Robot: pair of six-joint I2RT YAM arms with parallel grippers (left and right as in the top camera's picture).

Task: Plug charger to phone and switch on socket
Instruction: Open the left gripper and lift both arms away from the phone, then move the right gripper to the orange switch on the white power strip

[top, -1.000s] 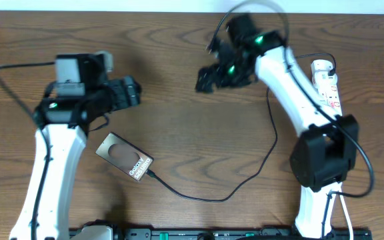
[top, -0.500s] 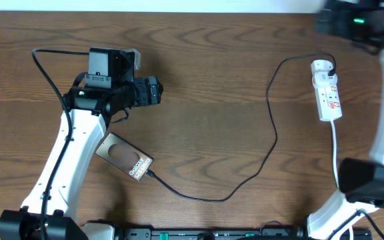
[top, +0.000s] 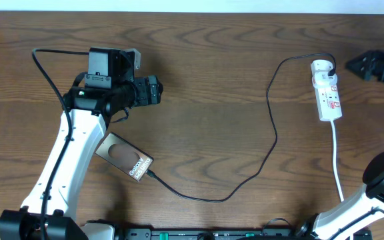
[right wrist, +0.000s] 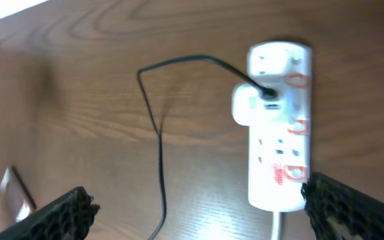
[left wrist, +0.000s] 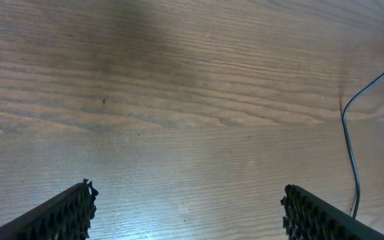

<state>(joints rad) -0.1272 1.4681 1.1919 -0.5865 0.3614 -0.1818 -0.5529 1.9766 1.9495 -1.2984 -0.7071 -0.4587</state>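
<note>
Overhead and wrist views, showing the change over the last second. The right gripper (top: pixel 369 67) has swung from the far centre of the table (top: pixel 199 40), by way of the far right corner. It now sits at the right edge of view, just beside the far end of the socket (top: pixel 327 90). Its jaws stand fully apart and hold nothing, and its own camera looks down between them onto the strip. The left gripper (top: pixel 156 91) shifted right in the first half of that second and has since kept still. It is on the far side of the phone (top: pixel 124 158) and apart from it, jaws likewise wide and empty over bare wood. Nothing on the table has moved. The phone lies near left, at an angle. The charger (top: pixel 275 140) runs from the phone's near right end in a loop toward the near edge, then away to the far end of the socket, where it is plugged in. The socket lies far right, its white cord (top: pixel 337 167) trailing toward the near edge. The cable tip appears to be in the phone's port, though the joint is too small to be sure. On this reading the plugging is done, and the right arm's return places it for the remaining step, switching the socket on. Whether the strip is already switched on cannot be told.
</note>
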